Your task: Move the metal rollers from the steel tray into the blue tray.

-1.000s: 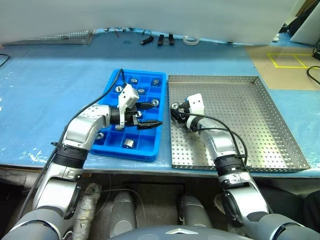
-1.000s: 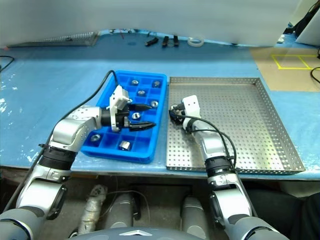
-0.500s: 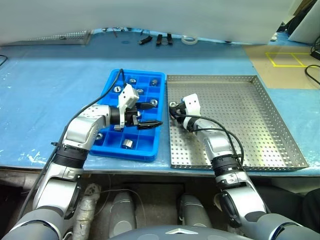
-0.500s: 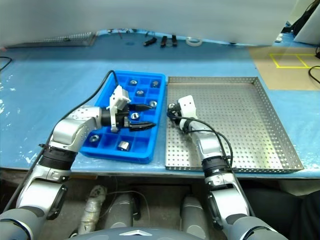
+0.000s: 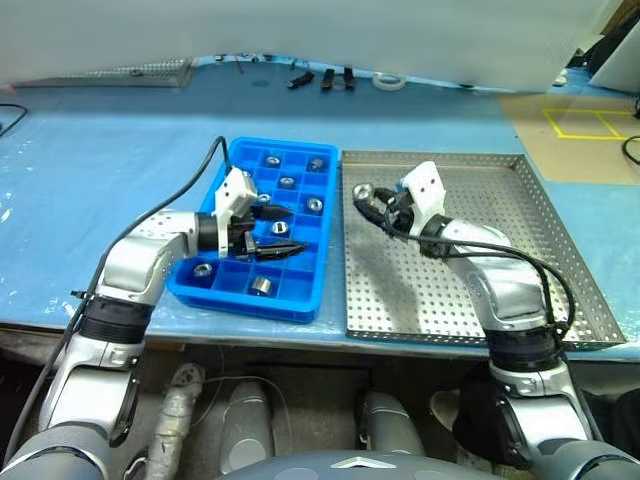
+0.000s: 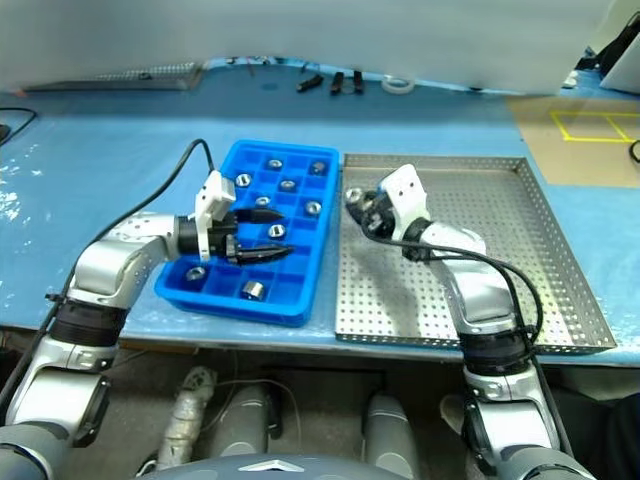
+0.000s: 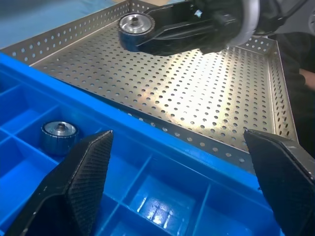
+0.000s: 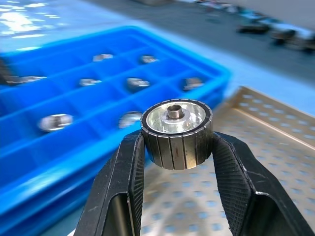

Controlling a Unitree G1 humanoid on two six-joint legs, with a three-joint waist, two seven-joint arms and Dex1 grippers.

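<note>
Right hand (image 5: 366, 196) grips a metal roller (image 8: 176, 133) above the steel tray (image 5: 520, 250).
Left hand (image 5: 279, 231) hovers, fingers spread, over the blue tray (image 5: 222, 172).

No text, label, brand, number or sign can be read on anything in these views
</note>
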